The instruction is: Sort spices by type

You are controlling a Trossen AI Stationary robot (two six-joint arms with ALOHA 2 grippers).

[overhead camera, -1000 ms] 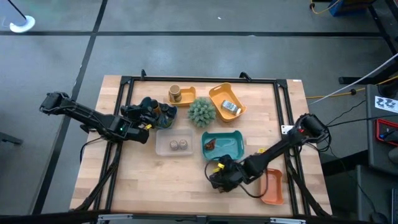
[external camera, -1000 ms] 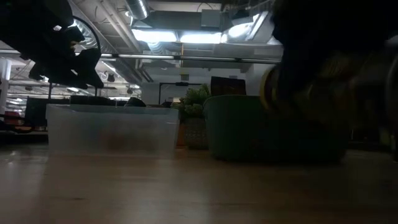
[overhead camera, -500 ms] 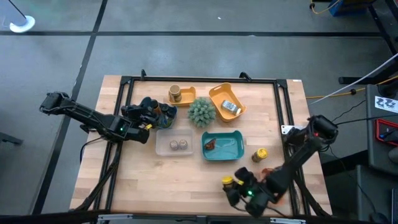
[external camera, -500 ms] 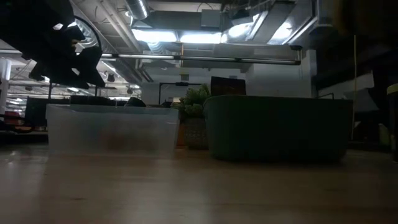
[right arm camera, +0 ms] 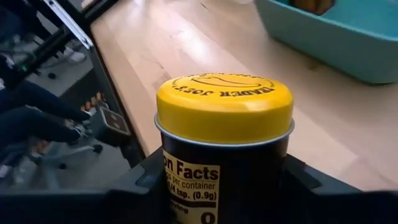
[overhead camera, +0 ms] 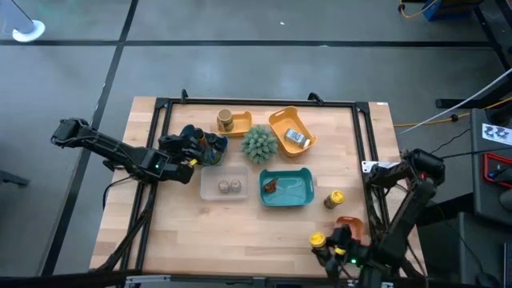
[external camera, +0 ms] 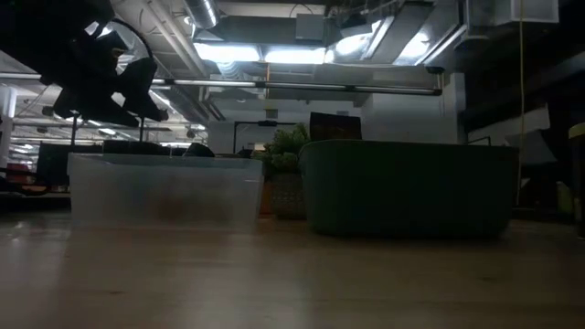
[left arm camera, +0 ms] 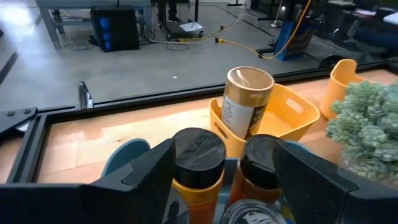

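Observation:
My right gripper (overhead camera: 324, 246) is at the table's near edge, shut on a dark jar with a yellow lid (right arm camera: 224, 106). A second yellow-lidded jar (overhead camera: 334, 198) stands on the wood right of the teal tray (overhead camera: 302, 194), which holds an amber packet (overhead camera: 270, 186). My left gripper (overhead camera: 190, 152) is open over the blue tray (left arm camera: 124, 155). Its fingers stand on either side of two dark-capped jars (left arm camera: 199, 158) (left arm camera: 261, 163). Two grey tins (overhead camera: 230, 186) lie in the clear tray. A tan jar (overhead camera: 225, 121) stands in the yellow tray, and a white-blue sachet (overhead camera: 297, 138) lies in the orange tray. My right gripper pinches the yellow-lidded jar by its dark labelled body (right arm camera: 193, 186), just under the lid, one finger (right arm camera: 140, 180) on each side. The fingers come in at a downward slant from the table's right. The jar is tilted in the hold; its base is out of sight.
A green spiky plant (overhead camera: 258, 144) stands between the trays at the far middle. A small orange tray (overhead camera: 352, 230) lies by the near right corner, close to my right gripper. A black frame (overhead camera: 164, 108) runs round the table's edges. Bare wood spreads along the near left.
My right gripper has carried the yellow-lidded jar away from the teal tray's near side, toward the table's near edge and then to the right along it. It has passed out of the low view. It has stayed shut on the jar.

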